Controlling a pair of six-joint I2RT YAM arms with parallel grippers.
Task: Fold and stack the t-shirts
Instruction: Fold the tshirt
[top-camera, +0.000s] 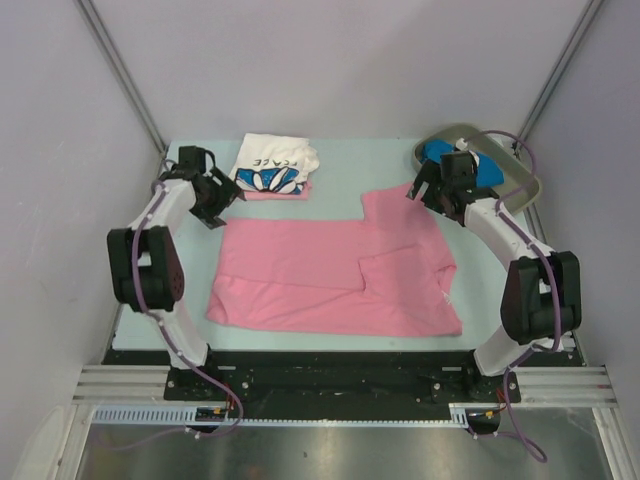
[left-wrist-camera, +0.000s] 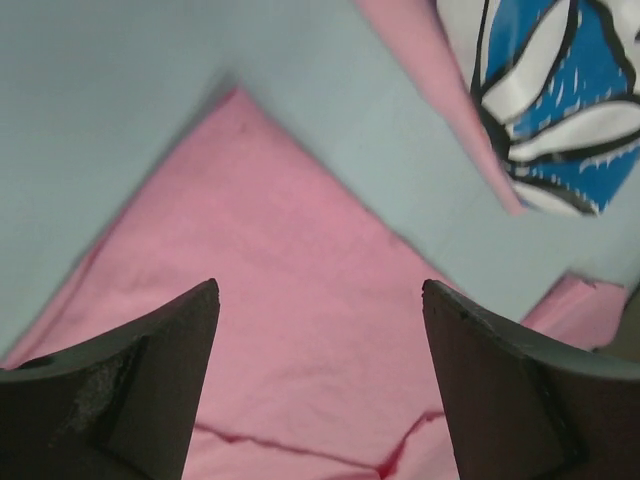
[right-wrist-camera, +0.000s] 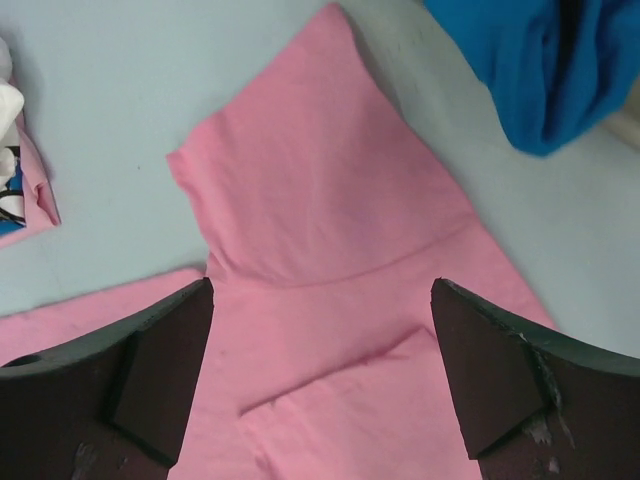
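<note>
A pink t-shirt (top-camera: 330, 275) lies spread on the table's middle, one sleeve folded in over its body. It also shows in the left wrist view (left-wrist-camera: 300, 330) and the right wrist view (right-wrist-camera: 340, 300). A folded white flower-print t-shirt (top-camera: 274, 165) lies on another folded pink one (top-camera: 275, 192) at the back; the print also shows in the left wrist view (left-wrist-camera: 550, 90). A bright blue t-shirt (top-camera: 470, 163) sits in the tray and shows in the right wrist view (right-wrist-camera: 545, 65). My left gripper (top-camera: 232, 192) is open above the pink shirt's back left corner. My right gripper (top-camera: 420, 192) is open above its back right sleeve.
A grey-olive plastic tray (top-camera: 520, 180) stands at the back right corner. The light blue mat (top-camera: 350, 165) covers the table, walled in by white panels on three sides. The metal rail runs along the near edge.
</note>
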